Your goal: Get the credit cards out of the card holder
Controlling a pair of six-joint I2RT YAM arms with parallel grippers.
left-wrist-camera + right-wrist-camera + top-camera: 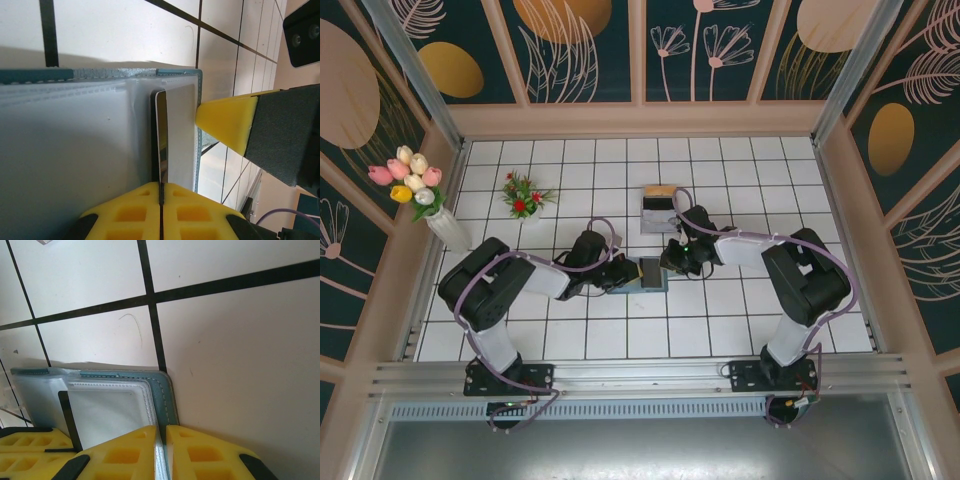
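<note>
The teal card holder lies open on the white tiles between both arms. In the left wrist view its clear sleeves and teal stitched rim fill the lower left of the frame. A thin credit card, seen edge-on with a dark rim, sticks out of a sleeve, and my left gripper is shut on it. My right gripper is part open around the card holder's stitched teal edge and a clear sleeve. The card's dark edge also shows in the right wrist view. From above, the left gripper and right gripper flank the holder.
A grey stand with tan top and black insert sits just behind the holder. A small red-flower plant and a tulip vase stand at the back left. Dark teal patterned walls with tan frames enclose the tiled floor.
</note>
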